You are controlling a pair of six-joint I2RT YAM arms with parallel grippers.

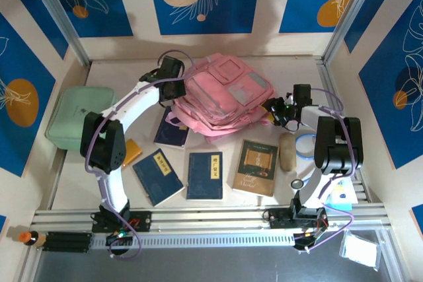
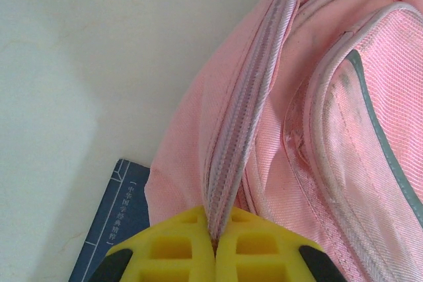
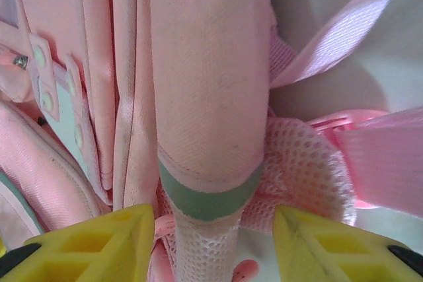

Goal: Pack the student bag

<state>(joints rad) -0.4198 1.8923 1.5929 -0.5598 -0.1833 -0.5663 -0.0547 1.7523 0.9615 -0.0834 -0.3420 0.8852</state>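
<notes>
We find the student bag (image 1: pixel 221 94) at the middle back of the worktop (image 1: pixel 297 74), with the case (image 1: pixel 79 120) well to its left. Before it lie the left book (image 1: pixel 157 176), middle book (image 1: pixel 204 176) and right book (image 1: pixel 256 167) in a row, and a fourth book (image 1: pixel 172 131) sits partly under its near left edge.

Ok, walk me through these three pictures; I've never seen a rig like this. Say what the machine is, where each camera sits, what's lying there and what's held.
These are two robot arms bolted at the near edge of a table. The wide picture comes from a camera above and behind them; the two close-ups come from cameras on their wrists. On the table lie a pink student bag, a mint-green case, some books and a roll of tape. The left gripper is shut on the bag's zipper seam. The right gripper is open, its yellow fingers either side of a padded strap.
</notes>
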